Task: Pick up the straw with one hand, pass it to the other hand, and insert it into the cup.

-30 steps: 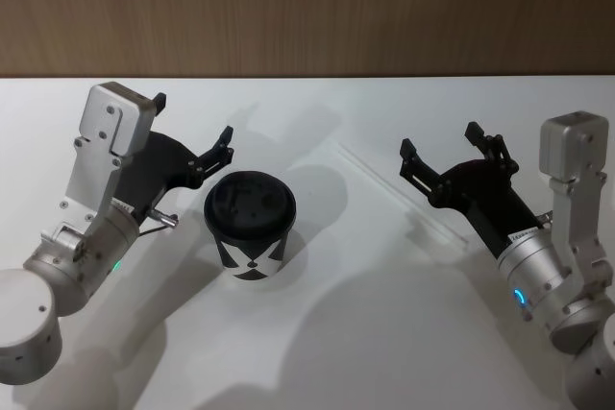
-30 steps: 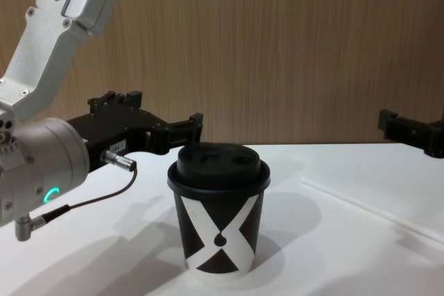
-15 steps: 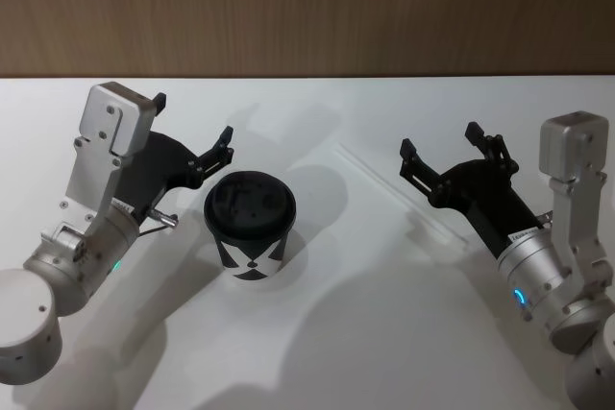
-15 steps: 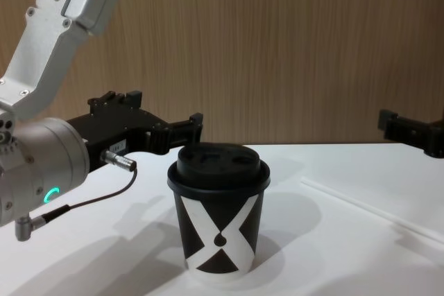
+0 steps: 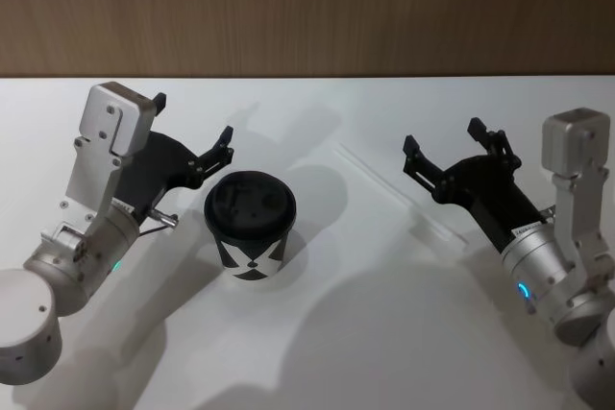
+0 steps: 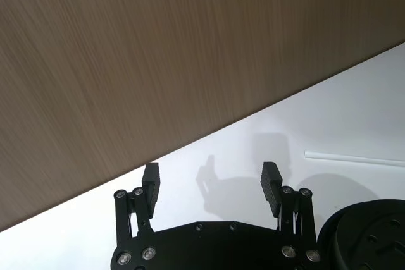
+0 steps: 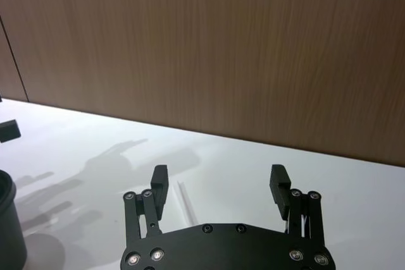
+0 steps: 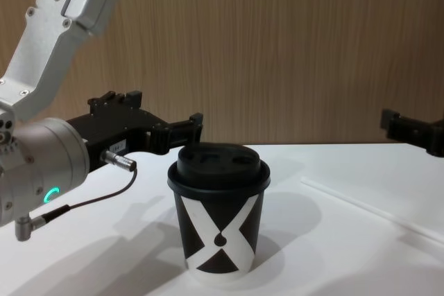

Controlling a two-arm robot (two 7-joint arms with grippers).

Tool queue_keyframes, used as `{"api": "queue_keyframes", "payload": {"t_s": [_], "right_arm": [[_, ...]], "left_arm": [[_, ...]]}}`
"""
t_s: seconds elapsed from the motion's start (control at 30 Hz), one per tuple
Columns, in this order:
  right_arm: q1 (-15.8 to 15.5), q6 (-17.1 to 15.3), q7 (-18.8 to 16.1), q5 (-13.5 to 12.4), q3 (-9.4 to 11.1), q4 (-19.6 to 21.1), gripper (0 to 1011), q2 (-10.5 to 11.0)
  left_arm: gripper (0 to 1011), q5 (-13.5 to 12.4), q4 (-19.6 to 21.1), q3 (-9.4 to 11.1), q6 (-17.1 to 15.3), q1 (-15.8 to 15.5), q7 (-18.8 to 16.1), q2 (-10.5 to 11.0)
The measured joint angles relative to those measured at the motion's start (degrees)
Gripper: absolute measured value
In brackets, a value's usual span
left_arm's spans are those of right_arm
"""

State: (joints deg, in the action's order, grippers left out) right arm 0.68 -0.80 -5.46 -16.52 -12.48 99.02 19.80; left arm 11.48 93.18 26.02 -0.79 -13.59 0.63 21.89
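On the white desk (image 5: 384, 343), left of its middle, the cup (image 5: 250, 226) stands upright with its black domed lid in place. The white X and drop mark faces the near edge, as the chest view confirms (image 8: 218, 223).

The straw (image 5: 380, 181) lies flat on the bare desk, on the right half, well apart from the cup. It runs diagonally, one end toward the far edge near the middle, the other nearer the right side. Nothing grips it and nothing touches it. In the chest view it appears as a thin line across the desk to the right of the cup (image 8: 368, 207).

The left gripper (image 5: 193, 117) hangs above the desk just to the left of and behind the cup, toward the far edge. Its fingers are spread wide and hold nothing, as the left wrist view shows (image 6: 211, 178). That view also takes in the lid's edge (image 6: 367, 235) and one end of the straw (image 6: 354, 158) beyond.

The right gripper (image 5: 441, 135) hovers above the right half of the desk, over the nearer stretch of the straw and clear of it. Its fingers are likewise spread wide and empty. In the right wrist view (image 7: 218, 178) the straw (image 7: 186, 203) lies on the desk below, between the two fingers and closer to one of them.

A wood-panelled wall (image 5: 307, 7) runs behind the far edge.
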Motion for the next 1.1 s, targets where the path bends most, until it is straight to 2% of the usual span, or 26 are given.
{"api": "queue_keyframes", "payload": {"t_s": [0.2, 0.27, 0.33, 0.43, 0.7, 0.9, 1.1], "right_arm": [[2.6, 1.2, -3.8, -1.3, 0.7, -3.8, 1001, 1.2], [4.5, 1.9, -6.6, -2.3, 1.0, -6.7, 1001, 2.1], [5.1, 2.1, -7.5, -2.7, 1.1, -7.5, 1001, 2.3], [7.8, 3.0, -11.6, -4.0, 1.3, -11.8, 1001, 3.5], [12.0, 3.6, -17.7, -5.8, 1.1, -18.8, 1001, 5.5], [13.8, 2.8, -20.5, -6.8, 0.7, -21.7, 1001, 6.9], [14.0, 1.0, -21.8, -7.5, 0.4, -22.2, 1001, 8.1]], "left_arm": [[1003, 0.0, 0.0, 0.0, 0.0, 0.0, 0.0, 0.0], [1003, 0.0, 0.0, 0.0, 0.0, 0.0, 0.0, 0.0], [1003, 0.0, 0.0, 0.0, 0.0, 0.0, 0.0, 0.0], [1003, 0.0, 0.0, 0.0, 0.0, 0.0, 0.0, 0.0], [1003, 0.0, 0.0, 0.0, 0.0, 0.0, 0.0, 0.0], [1003, 0.0, 0.0, 0.0, 0.0, 0.0, 0.0, 0.0], [1002, 0.0, 0.0, 0.0, 0.0, 0.0, 0.0, 0.0]]}}
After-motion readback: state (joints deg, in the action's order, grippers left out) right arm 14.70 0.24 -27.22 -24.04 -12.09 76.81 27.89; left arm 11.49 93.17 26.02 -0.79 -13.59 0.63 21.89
